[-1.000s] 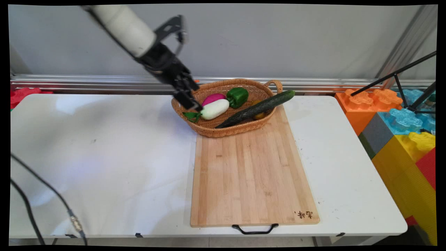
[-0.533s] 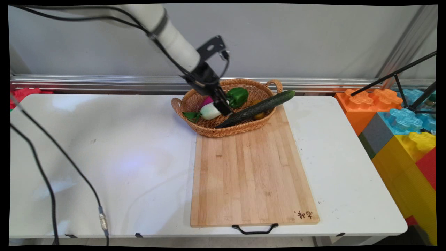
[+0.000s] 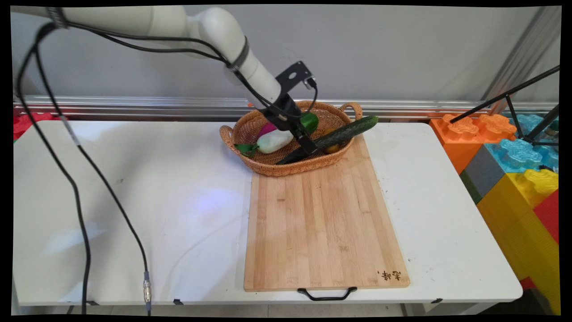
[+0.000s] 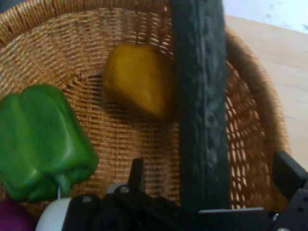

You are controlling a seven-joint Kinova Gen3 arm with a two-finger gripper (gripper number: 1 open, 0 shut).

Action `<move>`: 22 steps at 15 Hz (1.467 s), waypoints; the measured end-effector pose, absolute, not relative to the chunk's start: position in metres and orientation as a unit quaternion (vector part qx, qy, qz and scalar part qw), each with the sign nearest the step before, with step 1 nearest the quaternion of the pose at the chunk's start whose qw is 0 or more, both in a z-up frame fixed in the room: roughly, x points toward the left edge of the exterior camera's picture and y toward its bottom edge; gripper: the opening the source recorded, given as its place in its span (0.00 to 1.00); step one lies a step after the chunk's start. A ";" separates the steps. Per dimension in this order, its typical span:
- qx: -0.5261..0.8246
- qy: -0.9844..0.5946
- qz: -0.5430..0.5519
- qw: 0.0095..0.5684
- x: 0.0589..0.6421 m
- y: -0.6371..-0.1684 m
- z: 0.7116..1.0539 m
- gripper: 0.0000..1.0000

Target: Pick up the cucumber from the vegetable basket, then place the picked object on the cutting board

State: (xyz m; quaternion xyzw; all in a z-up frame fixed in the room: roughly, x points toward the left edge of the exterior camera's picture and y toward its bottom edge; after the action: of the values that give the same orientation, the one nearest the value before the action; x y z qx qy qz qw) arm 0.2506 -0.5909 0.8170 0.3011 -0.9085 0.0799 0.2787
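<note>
A long dark green cucumber (image 3: 333, 137) (image 4: 201, 96) lies slantwise across a wicker basket (image 3: 268, 167) (image 4: 96, 29), its far end sticking out over the right rim. My gripper (image 3: 308, 150) (image 4: 211, 175) is open and low inside the basket. It straddles the cucumber's near half, with one finger (image 4: 136, 173) on its left and one finger (image 4: 288, 173) on its right. A yellow pepper (image 4: 137, 82) sits beside the cucumber, and a green bell pepper (image 3: 310, 120) (image 4: 41, 139) lies further left. A white radish (image 3: 275, 141) and a purple vegetable (image 3: 268, 129) lie at the basket's left.
The basket stands at the far end of a wooden cutting board (image 3: 321, 223) with a black handle (image 3: 327, 295) at the table's near edge. Big coloured toy blocks (image 3: 514, 170) and a tripod (image 3: 514, 112) stand to the right of the table. Black cables (image 3: 80, 201) hang at the left.
The gripper has travelled right, from the basket's left rim past the white radish, and now sits over the cucumber. The vegetables have not visibly moved.
</note>
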 end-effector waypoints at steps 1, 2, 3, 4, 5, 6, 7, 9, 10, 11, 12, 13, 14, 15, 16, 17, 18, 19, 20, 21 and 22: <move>0.305 -0.907 0.079 0.279 0.248 -0.595 0.812 1.00; 0.309 -0.906 0.078 0.279 0.245 -0.599 0.806 1.00; 0.313 -0.905 0.077 0.279 0.242 -0.603 0.801 1.00; 0.316 -0.904 0.076 0.278 0.241 -0.605 0.798 1.00; 0.318 -0.903 0.076 0.278 0.240 -0.607 0.796 1.00; 0.320 -0.902 0.075 0.278 0.238 -0.609 0.793 0.00; 0.322 -0.902 0.075 0.279 0.236 -0.611 0.791 0.00; 0.324 -0.901 0.074 0.279 0.233 -0.614 0.788 0.00; 0.325 -0.901 0.073 0.279 0.232 -0.615 0.787 0.00; 0.325 -0.901 0.071 0.279 0.231 -0.616 0.787 0.00; 0.325 -0.900 0.069 0.281 0.231 -0.616 0.788 0.00; 0.325 -0.900 0.067 0.282 0.230 -0.615 0.791 0.00; 0.324 -0.900 0.065 0.285 0.230 -0.614 0.795 0.00; 0.322 -0.900 0.064 0.288 0.231 -0.613 0.803 0.00; 0.320 -0.900 0.064 0.290 0.232 -0.611 0.810 0.00; 0.318 -0.899 0.065 0.292 0.232 -0.611 0.815 0.00; 0.313 -0.899 0.068 0.298 0.232 -0.609 0.826 0.00; 0.309 -0.899 0.070 0.303 0.232 -0.607 0.836 0.00; 0.304 -0.899 0.072 0.308 0.231 -0.604 0.848 0.00; 0.299 -0.899 0.070 0.313 0.230 -0.600 0.859 0.00; 0.293 -0.900 0.066 0.316 0.228 -0.595 0.867 0.00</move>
State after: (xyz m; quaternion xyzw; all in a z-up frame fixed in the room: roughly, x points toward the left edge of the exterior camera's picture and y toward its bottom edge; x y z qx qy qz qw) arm 0.2275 -0.5945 0.8675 0.2934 -0.8999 0.0665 0.3157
